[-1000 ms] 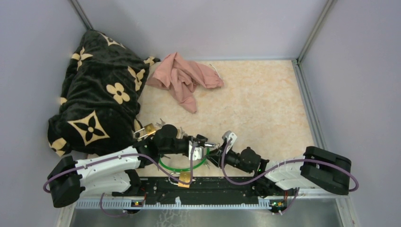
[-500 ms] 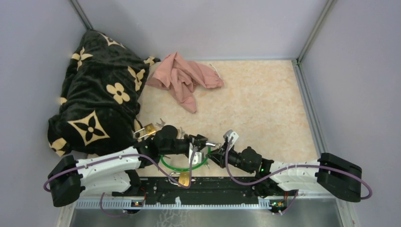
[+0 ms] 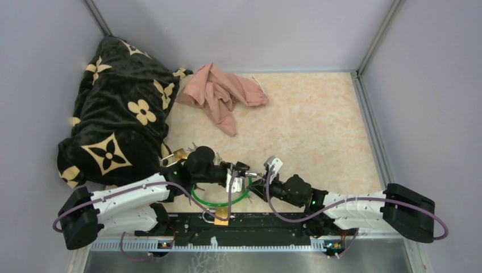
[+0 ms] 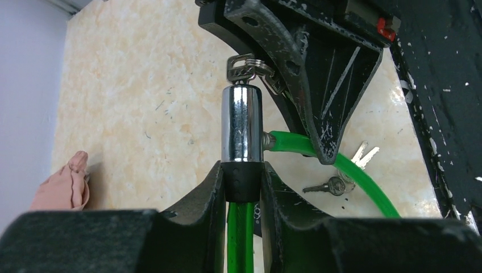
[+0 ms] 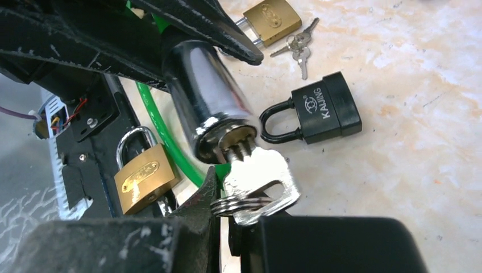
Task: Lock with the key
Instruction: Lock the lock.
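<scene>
One silver key [image 5: 258, 166] in chrome cable lock [image 4: 241, 122]

A black blanket [image 3: 116, 108] with tan flower motifs is heaped at the far left of the beige table [image 3: 307, 114], with a crumpled pink cloth [image 3: 219, 94] just beside it. A black padlock [image 5: 327, 111], lettered perhaps "KAIJING", lies on the table. One brass padlock [image 5: 146, 177] sits at the near edge. Another brass padlock [image 5: 273, 20] has a small bunch of keys [image 5: 298, 42] beside it.

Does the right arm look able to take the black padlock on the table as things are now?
Probably not yet. The right fingers are shut beside the silver key, which sits in the chrome lock cylinder. The black padlock lies beyond with nothing on it, so after opening it seems reachable.
</scene>
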You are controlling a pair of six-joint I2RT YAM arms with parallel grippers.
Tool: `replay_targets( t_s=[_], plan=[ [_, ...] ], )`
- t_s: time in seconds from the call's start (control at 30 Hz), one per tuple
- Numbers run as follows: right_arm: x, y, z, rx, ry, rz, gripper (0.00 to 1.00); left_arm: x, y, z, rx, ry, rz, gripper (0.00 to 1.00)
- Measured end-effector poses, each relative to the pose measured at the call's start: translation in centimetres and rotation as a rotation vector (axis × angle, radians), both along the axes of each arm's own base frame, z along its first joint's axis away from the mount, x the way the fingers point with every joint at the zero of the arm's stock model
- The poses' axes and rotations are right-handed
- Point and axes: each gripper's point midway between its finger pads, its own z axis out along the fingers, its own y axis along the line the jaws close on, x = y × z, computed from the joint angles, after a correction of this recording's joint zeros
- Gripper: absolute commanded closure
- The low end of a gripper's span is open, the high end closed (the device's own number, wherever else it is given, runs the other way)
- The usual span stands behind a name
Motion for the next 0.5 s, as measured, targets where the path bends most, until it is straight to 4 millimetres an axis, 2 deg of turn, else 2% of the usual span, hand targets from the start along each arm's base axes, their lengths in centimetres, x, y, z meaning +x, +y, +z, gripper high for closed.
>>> replay_targets(
  t_s=[0.1, 0.17, 0.37, 0.5],
  plan=[
    [0.3, 0.1, 0.8, -0.02, -0.05, 0.007, 1.0, 0.3, 0.0, 1.1, -0.02, 0.015, 0.014, 1.0],
    [0.8, 0.1, 1.7, -0.023, -0.103, 0.003, 1.0, 0.7, -0.3, 2.5, -0.037, 0.006, 0.024, 1.0],
    [4.4, -0.1, 5.7, -0.082, -0.343, -0.097, 1.0, 3.3, -0.6, 6.8, -0.057, -0.136, 0.083, 1.0],
    [5.9, -0.1, 6.6, -0.142, -0.428, -0.132, 1.0, 4.3, -0.3, 7.4, -0.043, -0.201, 0.113, 1.0]
  ],
)
